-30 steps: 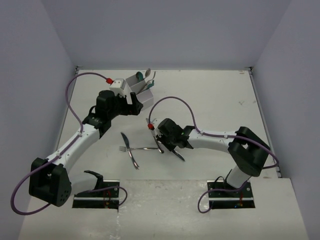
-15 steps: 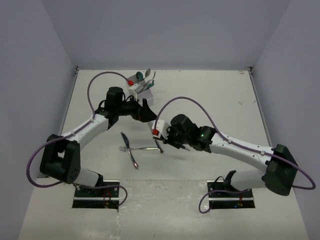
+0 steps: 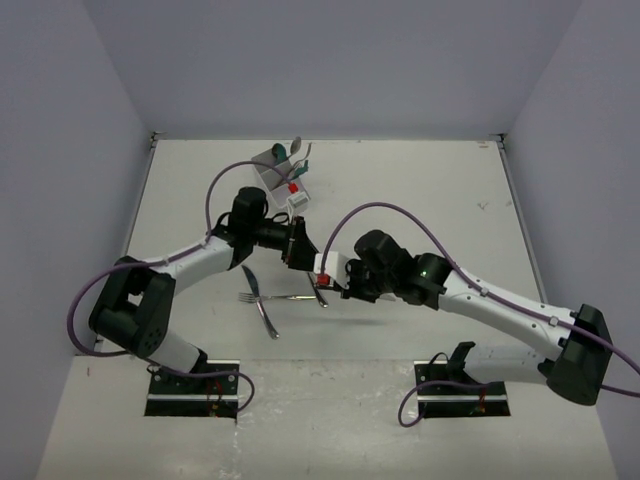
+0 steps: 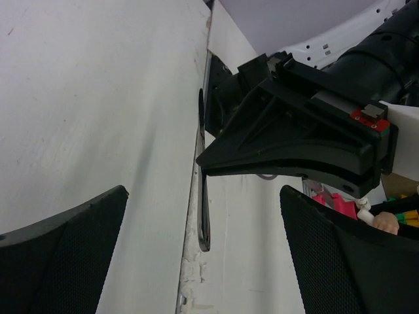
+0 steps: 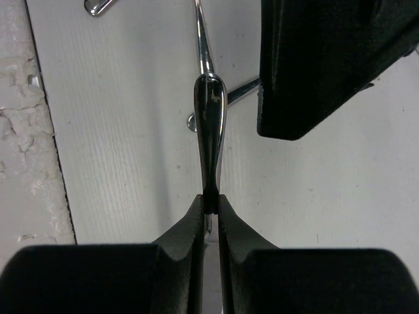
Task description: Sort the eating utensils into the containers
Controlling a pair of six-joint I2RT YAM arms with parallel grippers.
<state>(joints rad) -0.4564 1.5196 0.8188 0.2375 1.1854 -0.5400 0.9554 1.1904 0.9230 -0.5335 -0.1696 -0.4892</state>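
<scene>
My right gripper [image 3: 325,278] is shut on the middle of a shiny metal utensil [image 5: 210,124] and holds it above the table; its kind is hidden. My left gripper [image 3: 297,246] is open and empty, right beside it. In the left wrist view the held utensil [image 4: 204,222] shows edge-on between my wide-open fingers [image 4: 62,252], under the right gripper [image 4: 294,147]. A metal fork [image 3: 268,297], knife [image 3: 250,279] and another utensil lie on the table just left of the right gripper. The white organiser [image 3: 268,160] stands at the back with a teal utensil [image 3: 281,152] and metal ones in it.
The table is walled at the back and both sides. A raised ledge with both arm bases [image 3: 195,390] runs along the near edge. The left gripper's black finger [image 5: 327,65] fills the upper right of the right wrist view, close to the held utensil.
The left gripper has come away from the organiser, down and right to the right gripper. The right arm has stretched out, and its gripper holds a utensil off the table.
</scene>
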